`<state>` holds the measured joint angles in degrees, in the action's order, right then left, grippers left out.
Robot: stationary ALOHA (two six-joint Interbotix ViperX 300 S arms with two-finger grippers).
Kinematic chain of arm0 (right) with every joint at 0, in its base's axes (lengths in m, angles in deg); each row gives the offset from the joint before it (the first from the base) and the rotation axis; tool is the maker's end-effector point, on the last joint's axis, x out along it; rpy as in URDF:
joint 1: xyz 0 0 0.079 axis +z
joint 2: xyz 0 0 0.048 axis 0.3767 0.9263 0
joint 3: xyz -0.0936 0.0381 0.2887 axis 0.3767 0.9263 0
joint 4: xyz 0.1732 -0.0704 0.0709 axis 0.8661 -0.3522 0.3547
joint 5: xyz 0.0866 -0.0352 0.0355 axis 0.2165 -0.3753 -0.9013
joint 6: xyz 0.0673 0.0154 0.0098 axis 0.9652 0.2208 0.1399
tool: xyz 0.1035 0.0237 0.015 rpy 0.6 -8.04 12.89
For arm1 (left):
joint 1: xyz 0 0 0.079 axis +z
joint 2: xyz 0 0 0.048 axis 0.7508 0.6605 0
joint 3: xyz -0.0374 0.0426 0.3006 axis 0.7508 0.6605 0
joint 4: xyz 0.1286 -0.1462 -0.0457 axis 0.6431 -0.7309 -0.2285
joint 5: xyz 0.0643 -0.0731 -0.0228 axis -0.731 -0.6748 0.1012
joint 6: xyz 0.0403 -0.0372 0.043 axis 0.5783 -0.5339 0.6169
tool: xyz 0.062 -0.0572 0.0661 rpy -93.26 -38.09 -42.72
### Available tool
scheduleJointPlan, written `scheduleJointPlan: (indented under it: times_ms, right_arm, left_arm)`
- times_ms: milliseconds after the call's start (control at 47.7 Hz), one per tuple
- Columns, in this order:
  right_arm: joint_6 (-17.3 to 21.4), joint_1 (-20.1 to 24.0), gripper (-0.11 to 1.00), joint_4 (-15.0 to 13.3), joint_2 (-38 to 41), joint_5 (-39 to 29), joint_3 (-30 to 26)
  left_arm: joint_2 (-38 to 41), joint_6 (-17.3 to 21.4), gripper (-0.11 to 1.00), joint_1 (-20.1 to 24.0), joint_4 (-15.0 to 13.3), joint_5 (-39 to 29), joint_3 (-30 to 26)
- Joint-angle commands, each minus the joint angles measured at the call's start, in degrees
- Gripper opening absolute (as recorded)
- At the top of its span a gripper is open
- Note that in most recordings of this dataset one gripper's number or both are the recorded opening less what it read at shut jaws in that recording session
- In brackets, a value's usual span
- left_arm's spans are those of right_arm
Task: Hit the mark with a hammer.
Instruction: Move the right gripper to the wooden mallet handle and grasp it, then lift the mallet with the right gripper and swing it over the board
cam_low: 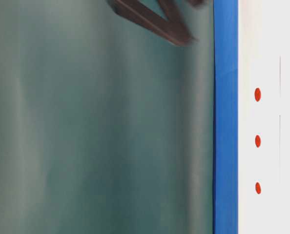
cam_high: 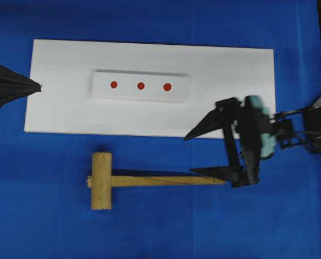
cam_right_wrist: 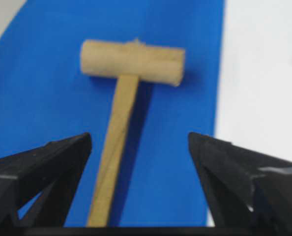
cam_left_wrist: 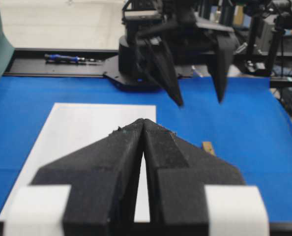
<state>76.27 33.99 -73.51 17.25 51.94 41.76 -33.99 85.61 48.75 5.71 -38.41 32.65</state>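
**Grasping the hammer handle**

You are positioning the right hand (cam_high: 206, 154), fingers spread, over the handle end of the light-wood hammer (cam_high: 109, 181) lying on the blue desk (cam_high: 41, 216). Centre the handle, then close. The left hand (cam_high: 39, 85) is resting pressed together.

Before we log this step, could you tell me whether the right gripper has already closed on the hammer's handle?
No: the right gripper stands open, its fingers on either side of the handle of the hammer, which lies on the blue cloth.
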Motion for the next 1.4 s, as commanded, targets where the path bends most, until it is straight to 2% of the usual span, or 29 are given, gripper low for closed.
scheduleJointPlan:
  times_ms: [0,230,461,607,964,1047,1194,1278,1320,1382]
  right_arm:
    - [0.09,0.53,0.9,0.7,4.31,1.49,-3.78]
    - [0.09,1.05,0.91,4.57,17.14,4.31,-9.58]
    - [0.18,2.9,0.91,5.54,26.1,7.38,-13.1]
    - [0.09,3.43,0.91,7.56,29.36,8.0,-14.24]
    - [-0.26,3.6,0.89,7.73,32.43,8.88,-15.21]
    - [-0.62,3.6,0.78,7.56,32.43,8.88,-15.29]
    - [-0.88,3.6,0.35,6.68,32.43,8.88,-15.38]
    - [-0.88,3.6,0.15,6.68,32.43,8.88,-15.47]
    - [-0.88,3.6,0.09,6.68,32.43,8.88,-15.47]
    - [-0.88,3.69,0.1,6.68,32.43,8.88,-15.47]
  left_arm:
    - [0.26,-0.09,0.0,-0.18,-0.18,0.35,-0.44]
    - [0.18,-0.09,0.0,-0.18,-0.18,0.35,-0.26]
    - [0.09,-0.09,0.0,0.88,-0.18,0.26,-0.09]
    - [0.09,-0.18,0.0,1.05,-0.18,0.26,0.0]
    - [0.09,-0.18,0.0,1.05,-0.18,0.26,0.18]
    - [0.09,-0.18,0.0,1.05,-0.18,0.35,0.18]
    - [0.09,-0.18,0.0,0.97,-0.18,0.26,0.18]
    - [0.09,-0.18,0.0,1.05,-0.18,0.35,0.18]
    - [0.0,-0.18,0.0,1.05,-0.18,0.35,0.18]
    - [0.09,-0.18,0.0,1.05,-0.18,0.26,0.18]
